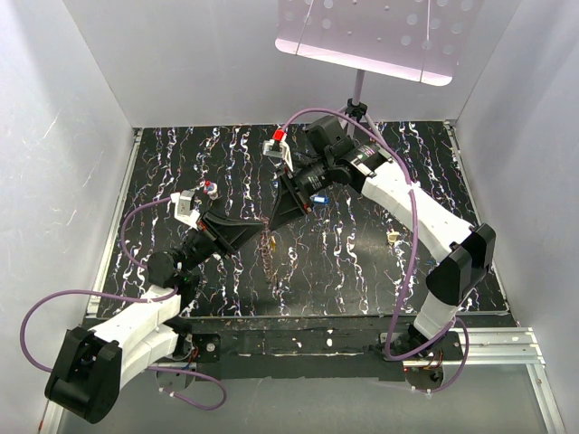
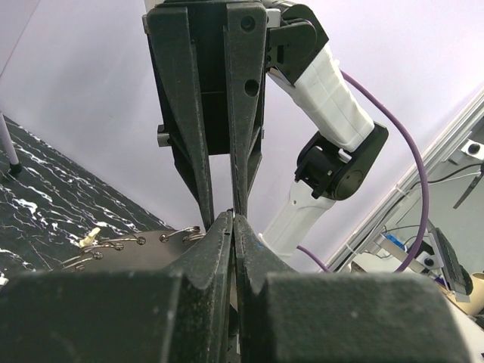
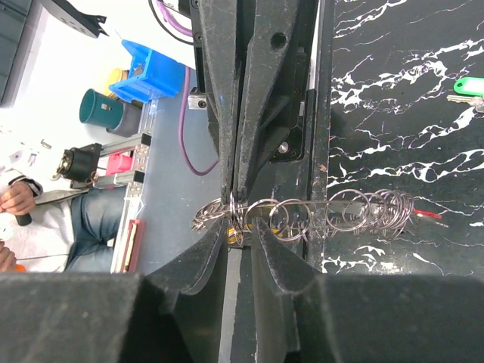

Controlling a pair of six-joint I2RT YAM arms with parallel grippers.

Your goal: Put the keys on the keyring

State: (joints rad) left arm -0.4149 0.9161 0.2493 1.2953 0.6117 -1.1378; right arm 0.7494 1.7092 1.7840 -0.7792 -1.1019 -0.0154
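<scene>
The keyring shows in the right wrist view as a wire strung with several small split rings. In the top view it hangs where both grippers meet above the mat's middle. My left gripper is shut on one end of it. My right gripper is closing on the wire right at the rings. A green key, a blue key and a beige key lie loose on the mat. A red tip shows past the far rings.
A tripod pole carrying a light panel stands at the back centre. White walls close in the black marbled mat on three sides. A metal rail runs along the near edge.
</scene>
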